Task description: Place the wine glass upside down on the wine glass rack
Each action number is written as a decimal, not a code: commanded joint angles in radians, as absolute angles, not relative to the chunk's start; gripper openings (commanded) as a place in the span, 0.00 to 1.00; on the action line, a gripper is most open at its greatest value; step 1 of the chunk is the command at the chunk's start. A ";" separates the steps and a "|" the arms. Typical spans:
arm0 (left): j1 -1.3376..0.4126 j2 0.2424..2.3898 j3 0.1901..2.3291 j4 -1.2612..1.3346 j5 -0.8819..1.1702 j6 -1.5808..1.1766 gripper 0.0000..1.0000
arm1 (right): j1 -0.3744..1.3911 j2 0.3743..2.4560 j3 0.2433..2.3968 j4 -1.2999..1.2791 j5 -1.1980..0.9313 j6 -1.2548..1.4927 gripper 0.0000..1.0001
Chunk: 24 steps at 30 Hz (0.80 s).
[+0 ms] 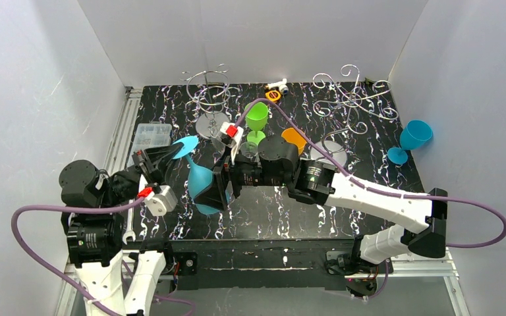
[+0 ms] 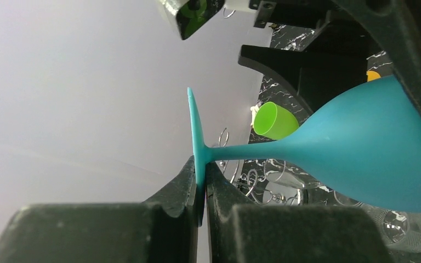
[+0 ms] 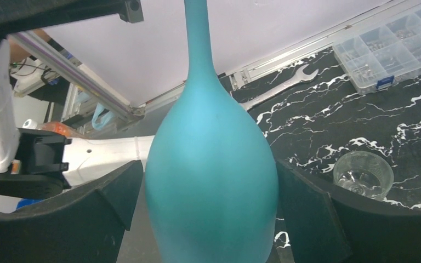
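wine glass (image 2: 362, 148) foot in left gripper (image 2: 200, 171); compartment box (image 3: 400, 46) holds small parts.

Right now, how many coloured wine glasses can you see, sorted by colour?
Blue: 2 (held glass, far-right glass)
Green: 1 (green glass)
Orange: 1 (orange glass)
Total: 4
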<state>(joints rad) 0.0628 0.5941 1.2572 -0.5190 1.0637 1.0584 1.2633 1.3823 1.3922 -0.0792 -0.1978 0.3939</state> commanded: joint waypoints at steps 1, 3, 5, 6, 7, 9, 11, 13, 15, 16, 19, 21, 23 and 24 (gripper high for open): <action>0.060 0.637 1.300 -0.457 1.065 1.058 0.00 | 1.272 1.322 1.316 0.060 -0.142 0.417 0.98; 0.061 0.639 1.295 -0.440 1.057 1.048 0.00 | 1.272 1.290 1.258 0.094 -0.115 0.432 0.97; 0.061 0.636 1.283 -0.417 1.060 1.029 0.00 | 1.272 1.284 1.232 0.107 -0.123 0.445 0.97; 0.061 0.634 1.278 -0.406 1.062 1.010 0.00 | 1.272 1.291 1.231 0.103 -0.129 0.445 0.95; 0.060 0.632 1.271 -0.397 1.065 0.999 0.00 | 1.276 1.299 1.235 0.097 -0.126 0.442 0.91; 0.060 0.629 1.266 -0.391 1.069 0.968 0.06 | 1.279 1.302 1.242 0.089 -0.102 0.432 0.82; 0.060 0.633 1.275 -0.385 1.062 0.906 0.25 | 1.278 1.279 1.232 0.102 -0.043 0.421 0.71; 0.061 0.630 1.277 -0.386 1.062 0.878 0.31 | 1.278 1.236 1.198 0.136 0.042 0.402 0.59; 0.061 0.615 1.265 -0.383 1.061 0.864 0.61 | 1.278 1.192 1.168 0.159 0.112 0.381 0.55; 0.060 0.613 1.259 -0.381 1.055 0.843 0.89 | 1.278 1.174 1.164 0.144 0.132 0.367 0.54; 0.061 0.615 1.256 -0.404 1.018 0.796 0.98 | 1.278 1.106 1.134 0.076 0.256 0.334 0.56; 0.060 0.635 1.278 -0.484 0.991 0.784 0.98 | 1.278 1.028 1.075 0.040 0.364 0.317 0.57; 0.060 0.660 1.306 -0.556 0.971 0.768 0.98 | 1.278 0.905 0.996 0.005 0.499 0.307 0.57; 0.060 0.666 1.306 -0.567 0.958 0.728 0.98 | 1.279 0.848 0.959 0.002 0.559 0.297 0.57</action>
<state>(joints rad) 0.0628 0.6235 1.2682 -0.4595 1.0111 0.8227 1.2766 1.0252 1.0519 0.0334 0.2722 0.3481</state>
